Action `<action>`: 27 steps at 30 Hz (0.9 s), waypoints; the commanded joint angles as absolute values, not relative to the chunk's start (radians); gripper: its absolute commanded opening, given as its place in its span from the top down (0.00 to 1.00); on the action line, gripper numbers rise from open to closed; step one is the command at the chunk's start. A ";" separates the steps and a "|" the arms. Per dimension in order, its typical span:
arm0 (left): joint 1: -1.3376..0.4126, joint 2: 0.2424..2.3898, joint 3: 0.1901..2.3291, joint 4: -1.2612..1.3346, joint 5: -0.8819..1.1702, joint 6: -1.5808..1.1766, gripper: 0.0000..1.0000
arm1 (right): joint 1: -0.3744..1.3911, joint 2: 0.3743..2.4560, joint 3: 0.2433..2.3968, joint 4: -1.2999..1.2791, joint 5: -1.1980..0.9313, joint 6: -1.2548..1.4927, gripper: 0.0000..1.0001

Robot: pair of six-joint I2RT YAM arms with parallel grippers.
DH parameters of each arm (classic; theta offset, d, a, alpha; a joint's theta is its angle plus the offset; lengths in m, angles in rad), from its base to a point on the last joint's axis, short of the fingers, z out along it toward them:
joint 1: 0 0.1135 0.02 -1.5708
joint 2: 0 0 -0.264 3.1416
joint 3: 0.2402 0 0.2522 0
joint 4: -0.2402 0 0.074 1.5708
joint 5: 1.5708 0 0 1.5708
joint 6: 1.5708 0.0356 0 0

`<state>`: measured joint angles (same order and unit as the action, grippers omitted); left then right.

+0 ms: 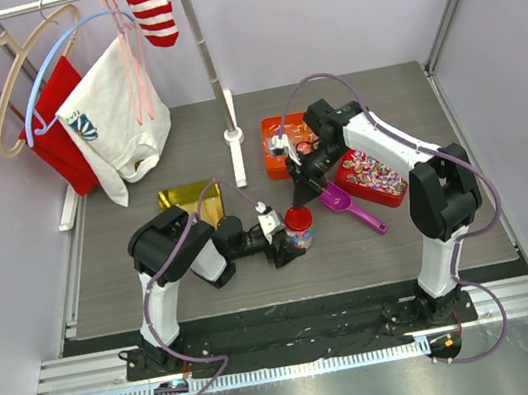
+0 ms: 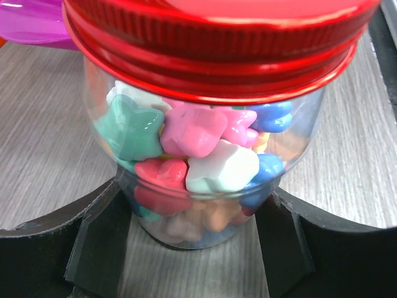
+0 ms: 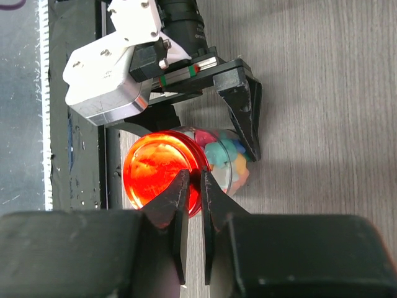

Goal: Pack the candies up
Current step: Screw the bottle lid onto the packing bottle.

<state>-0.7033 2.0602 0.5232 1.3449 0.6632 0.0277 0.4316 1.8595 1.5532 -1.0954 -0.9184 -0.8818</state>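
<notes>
A clear jar (image 1: 298, 230) with a red lid (image 1: 297, 216) stands on the grey table, filled with pastel candies (image 2: 192, 133) in pink, green, white, blue and orange. My left gripper (image 1: 289, 239) is shut on the jar; its black fingers (image 2: 99, 236) press both sides of the glass near the base (image 2: 205, 230). My right gripper (image 1: 305, 191) hovers just above and behind the jar, shut with only a thin slit between the fingers and holding nothing. In the right wrist view its tips (image 3: 193, 180) hang over the lid's edge (image 3: 155, 171).
A purple scoop (image 1: 349, 207) lies right of the jar, also visible in the left wrist view (image 2: 31, 22). A red tin (image 1: 373, 179) and an orange tin (image 1: 282, 139) of wrapped sweets stand behind. A gold tray (image 1: 188, 200) lies left. A clothes rack pole (image 1: 211, 64) stands at the back.
</notes>
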 commanded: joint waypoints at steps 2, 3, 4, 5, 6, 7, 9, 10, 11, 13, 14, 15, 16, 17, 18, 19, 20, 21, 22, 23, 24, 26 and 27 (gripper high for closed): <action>-0.670 2.074 0.532 1.534 0.535 -0.028 0.79 | 0.437 1.818 1.473 -1.307 -0.887 -0.894 0.85; -0.669 2.074 0.534 1.534 0.532 -0.028 0.79 | 0.434 1.813 1.467 -1.310 -0.887 -0.897 0.85; -0.669 2.074 0.534 1.534 0.534 -0.029 0.80 | 0.434 1.810 1.459 -1.310 -0.887 -0.897 0.85; -0.669 2.072 0.532 1.534 0.532 -0.029 0.80 | 0.431 1.809 1.454 -1.313 -0.887 -0.902 0.85; -0.670 2.074 0.534 1.532 0.532 -0.029 0.80 | 0.433 1.804 1.451 -1.315 -0.887 -0.903 0.85; -0.669 2.074 0.534 1.532 0.531 -0.029 0.80 | 0.431 1.801 1.447 -1.316 -0.887 -0.905 0.85; -0.670 2.074 0.534 1.529 0.529 -0.029 0.81 | 0.429 1.793 1.442 -1.318 -0.888 -0.907 0.85; -0.670 2.074 0.534 1.528 0.528 -0.029 0.81 | 0.428 1.792 1.439 -1.319 -0.888 -0.907 0.85; -0.669 2.074 0.535 1.528 0.526 -0.029 0.81 | 0.429 1.790 1.437 -1.324 -0.888 -0.908 0.85; -0.670 2.074 0.535 1.526 0.523 -0.029 0.81 | 0.428 1.783 1.431 -1.324 -0.887 -0.910 0.85; -0.669 2.074 0.537 1.526 0.525 -0.031 0.81 | 0.429 1.781 1.428 -1.324 -0.887 -0.910 0.85; -0.669 2.074 0.535 1.525 0.525 -0.031 0.82 | 0.430 1.781 1.428 -1.324 -0.888 -0.911 0.85; -0.670 2.072 0.538 1.525 0.523 -0.031 0.82 | 0.430 1.778 1.421 -1.325 -0.888 -0.911 0.85; -0.670 2.074 0.537 1.525 0.525 -0.031 0.82 | 0.428 1.776 1.419 -1.325 -0.888 -0.913 0.85; -0.669 2.074 0.537 1.523 0.525 -0.031 0.82 | 0.429 1.773 1.416 -1.328 -0.888 -0.914 0.85; -0.670 2.074 0.538 1.523 0.523 -0.031 0.82 | 0.430 1.773 1.408 -1.328 -0.888 -0.916 0.85; -0.669 2.074 0.538 1.523 0.523 -0.031 0.82 | 0.428 1.772 1.405 -1.328 -0.888 -0.917 0.85; -0.669 2.074 0.538 1.523 0.523 -0.031 0.82 | 0.428 1.769 1.401 -1.331 -0.888 -0.919 0.85; -0.669 2.074 0.538 1.523 0.523 -0.031 0.82 | 0.428 1.766 1.393 -1.333 -0.888 -0.923 0.85; -0.670 2.074 0.537 1.522 0.523 -0.031 0.82 | 0.428 1.764 1.390 -1.335 -0.891 -0.926 0.86; -0.669 2.072 0.537 1.522 0.522 -0.031 0.82 | 0.429 1.761 1.387 -1.338 -0.891 -0.927 0.85; -0.670 2.074 0.538 1.522 0.523 -0.031 0.83 | 0.429 1.756 1.385 -1.338 -0.894 -0.930 0.86; -0.669 2.074 0.537 1.522 0.526 -0.031 0.83 | 0.428 1.753 1.393 -1.338 -0.893 -0.930 0.86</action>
